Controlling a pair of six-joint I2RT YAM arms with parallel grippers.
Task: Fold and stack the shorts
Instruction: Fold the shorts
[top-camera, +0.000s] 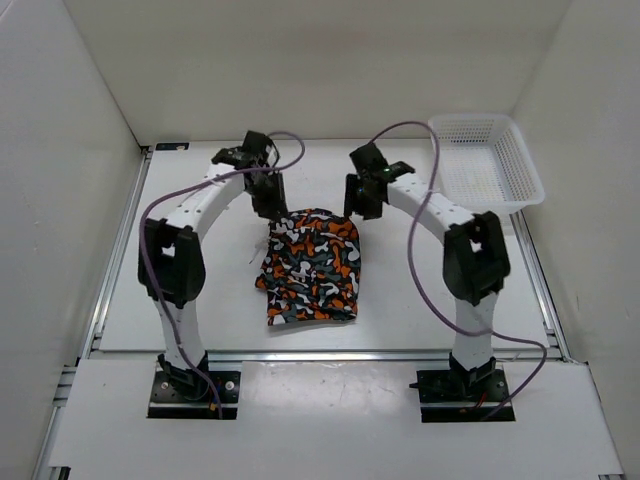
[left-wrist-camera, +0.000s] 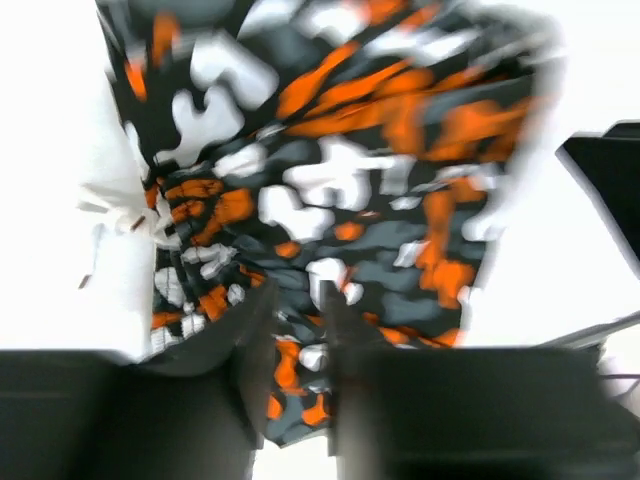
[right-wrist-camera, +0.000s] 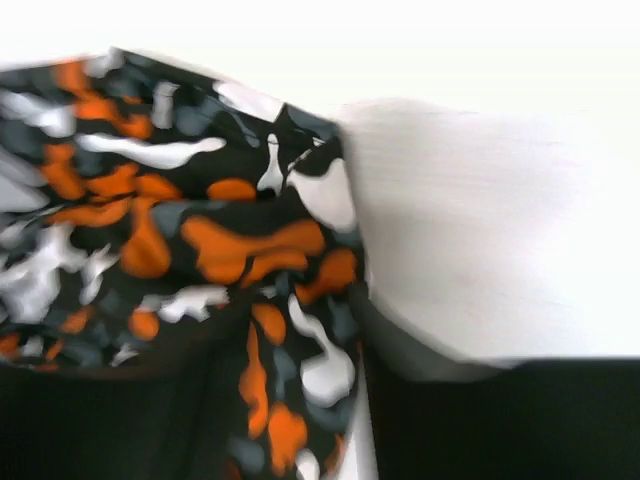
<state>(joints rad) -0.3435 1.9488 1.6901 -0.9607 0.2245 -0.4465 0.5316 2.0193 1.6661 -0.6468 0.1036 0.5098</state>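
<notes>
The shorts (top-camera: 310, 265) lie in a folded bundle on the white table between the two arms, printed in orange, black, grey and white blotches. My left gripper (top-camera: 268, 200) hangs over their far left corner and my right gripper (top-camera: 362, 205) over their far right corner. In the left wrist view the shorts (left-wrist-camera: 330, 170) fill the middle of the frame, and the left gripper (left-wrist-camera: 295, 295) has its fingers a narrow gap apart with cloth lying in the gap. The right wrist view is blurred: the right gripper (right-wrist-camera: 300, 320) stands open astride the corner of the shorts (right-wrist-camera: 180, 230).
A white mesh basket (top-camera: 472, 121) stands at the far right of the table. White walls close in the table on the left, right and back. Purple cables loop from both arms. A small white tag (left-wrist-camera: 110, 215) sticks out at the shorts' left edge.
</notes>
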